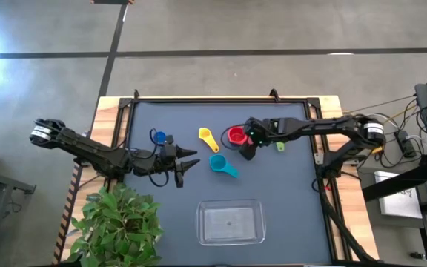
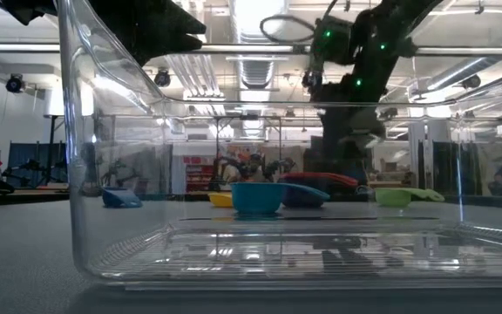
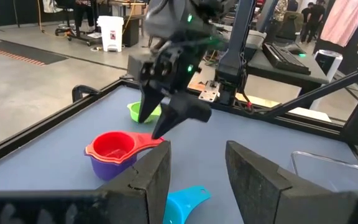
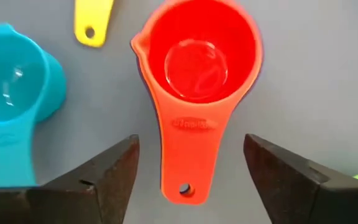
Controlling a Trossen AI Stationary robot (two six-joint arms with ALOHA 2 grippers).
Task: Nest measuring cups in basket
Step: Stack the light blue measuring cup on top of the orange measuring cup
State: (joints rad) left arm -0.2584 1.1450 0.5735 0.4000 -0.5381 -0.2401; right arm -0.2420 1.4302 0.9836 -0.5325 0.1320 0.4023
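Cups we count: six, with the red cup (image 4: 196, 59) nested in the purple cup (image 3: 107, 167), just ahead of the right gripper (image 4: 191, 171), jaws spread, and the left gripper (image 1: 186, 165) parted, empty.

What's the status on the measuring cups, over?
Right end effector open, fingers either side of red cup's handle; red cup nested in purple cup. Left end effector open, idle. Basket empty. Nothing blocking.
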